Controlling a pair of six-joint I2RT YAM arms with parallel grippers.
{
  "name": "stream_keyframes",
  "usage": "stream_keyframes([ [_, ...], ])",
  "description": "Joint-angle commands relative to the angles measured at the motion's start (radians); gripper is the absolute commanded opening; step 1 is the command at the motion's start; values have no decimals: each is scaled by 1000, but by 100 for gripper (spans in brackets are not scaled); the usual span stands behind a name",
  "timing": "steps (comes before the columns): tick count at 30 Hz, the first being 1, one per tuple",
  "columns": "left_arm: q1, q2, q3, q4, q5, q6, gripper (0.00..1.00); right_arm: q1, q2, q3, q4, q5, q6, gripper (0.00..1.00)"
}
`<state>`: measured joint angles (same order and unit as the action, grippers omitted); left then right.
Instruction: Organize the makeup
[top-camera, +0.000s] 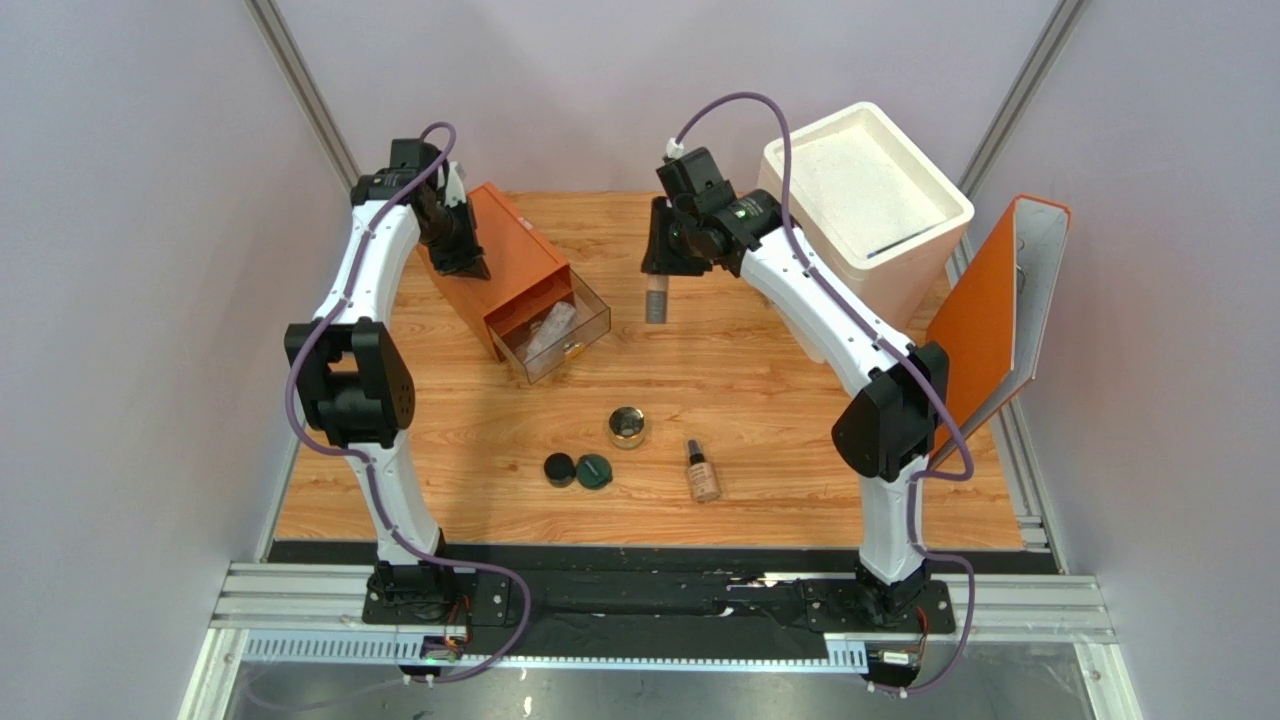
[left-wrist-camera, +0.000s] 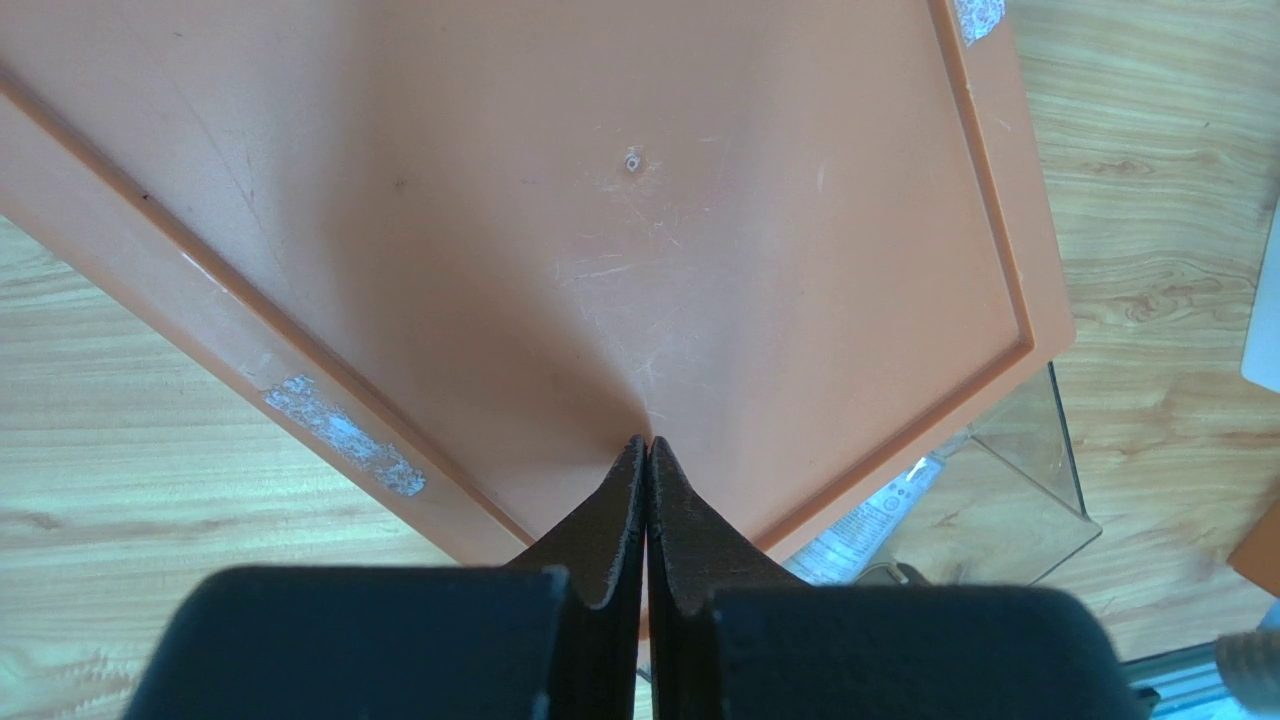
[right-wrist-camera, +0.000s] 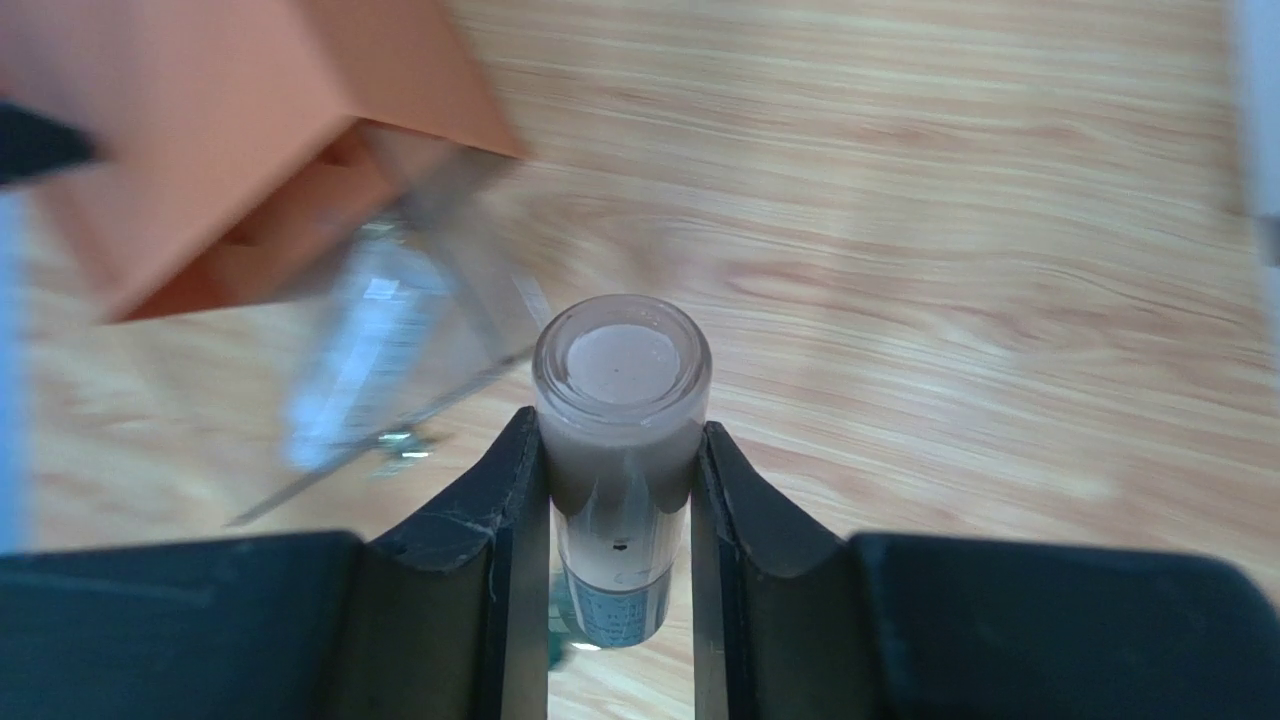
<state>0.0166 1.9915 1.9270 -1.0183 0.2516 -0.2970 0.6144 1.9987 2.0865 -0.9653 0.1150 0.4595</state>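
Right claw (right-wrist-camera: 616, 438) pinches the beige bottle (right-wrist-camera: 621, 375) — its smooth sides may slip, or it may clip the clear drawer (top-camera: 568, 351) ahead-left of the claw. Left claw (left-wrist-camera: 646, 465), pressed together, sits atop the orange box (left-wrist-camera: 601, 225).

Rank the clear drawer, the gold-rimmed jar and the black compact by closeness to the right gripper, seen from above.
1. Clear drawer, just left of the right gripper.
2. Gold-rimmed jar, mid-table, toward the arm bases.
3. Black compact, farther still, left of the jar.
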Motion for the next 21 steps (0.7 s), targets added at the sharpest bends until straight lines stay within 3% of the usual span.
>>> stream_keyframes([
  [1, 5, 20, -39, -63, -51, 27, 0, 11, -3, 52, 189, -230, 163, 0],
  [5, 5, 21, -37, -63, -49, 27, 0, 36, 92, 96, 315, -353, 306, 0],
  [12, 5, 21, -39, -62, -41, 24, 0, 93, 273, 299, 326, -357, 381, 0],
  [18, 5, 21, -25, -63, -38, 21, 0, 116, 322, 282, 343, -360, 415, 1],
  [19, 5, 21, -20, -65, -38, 22, 0, 119, 324, 276, 346, -370, 413, 3],
  [21, 5, 26, -17, -66, -37, 24, 0, 120, 330, 261, 350, -393, 419, 19],
])
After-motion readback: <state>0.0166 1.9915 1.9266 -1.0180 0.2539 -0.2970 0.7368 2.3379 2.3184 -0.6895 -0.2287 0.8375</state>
